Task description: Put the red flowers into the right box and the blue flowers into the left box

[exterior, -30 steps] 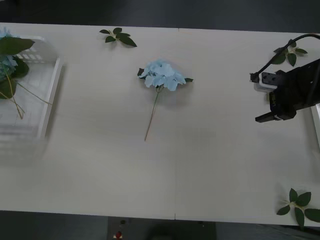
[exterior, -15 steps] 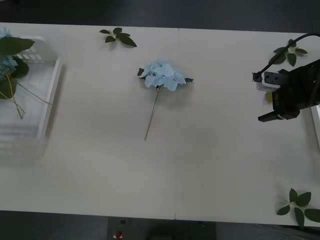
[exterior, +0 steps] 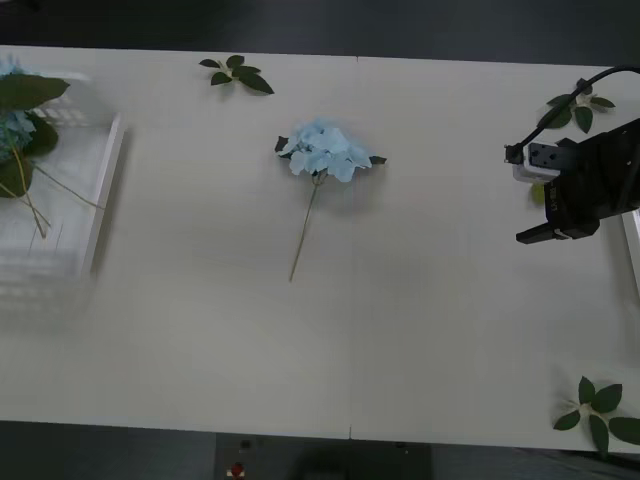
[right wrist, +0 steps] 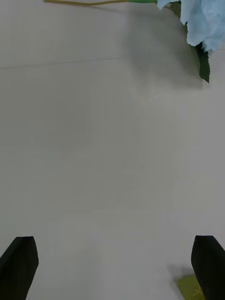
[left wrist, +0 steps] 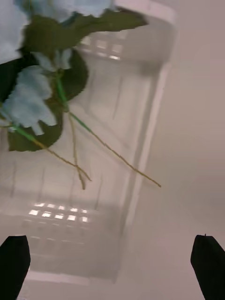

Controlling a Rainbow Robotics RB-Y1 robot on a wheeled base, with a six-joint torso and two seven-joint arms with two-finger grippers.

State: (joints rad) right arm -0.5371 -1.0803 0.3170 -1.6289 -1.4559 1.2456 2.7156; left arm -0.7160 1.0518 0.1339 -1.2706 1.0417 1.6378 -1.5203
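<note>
Pale sky-blue hydrangea head on thin stem (exterior: 322,152): mid-table, toward far edge; others in white plastic tray (exterior: 100,195), left edge; right gripper (exterior: 545,232) released, near right edge; left gripper (left wrist: 112,262) released above tray; risk: thin stem slipping a shallow pinch.

Right gripper (exterior: 535,236): I held it at three o'clock of the front view, black fingers spread wide. Left gripper (left wrist: 112,267): I kept its black fingers parted likewise.
</note>
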